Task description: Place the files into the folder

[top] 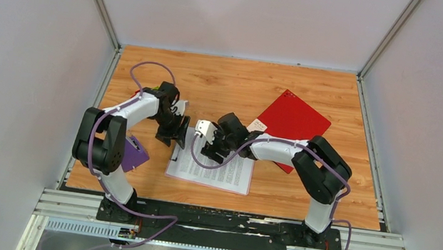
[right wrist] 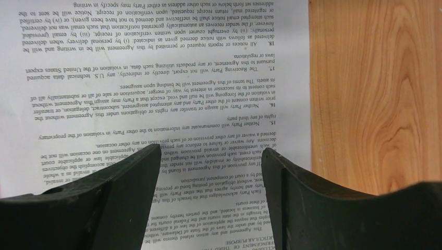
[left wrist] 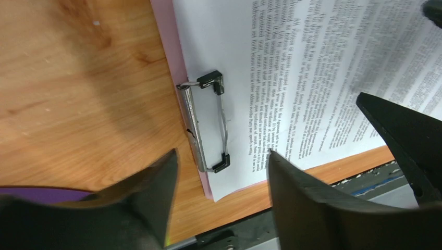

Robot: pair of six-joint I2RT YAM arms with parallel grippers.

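Observation:
The files (top: 214, 169) are white sheets of small black print lying on a thin pink folder back whose edge (left wrist: 166, 47) shows along their left side. A metal spring clip (left wrist: 204, 122) with black tips sits on that edge, its wire arms resting on the top sheet (left wrist: 292, 62). My left gripper (top: 171, 137) is open and empty, its jaws straddling the clip's near end (left wrist: 221, 156). My right gripper (top: 202, 148) is open and empty, hovering low over the sheet's printed text (right wrist: 208, 153).
A red flat cover (top: 291, 123) lies at the back right, partly under the right arm. A purple object (top: 135, 154) sits by the left arm's base. The wooden table (top: 236, 83) is walled on three sides; a black rail runs along the near edge.

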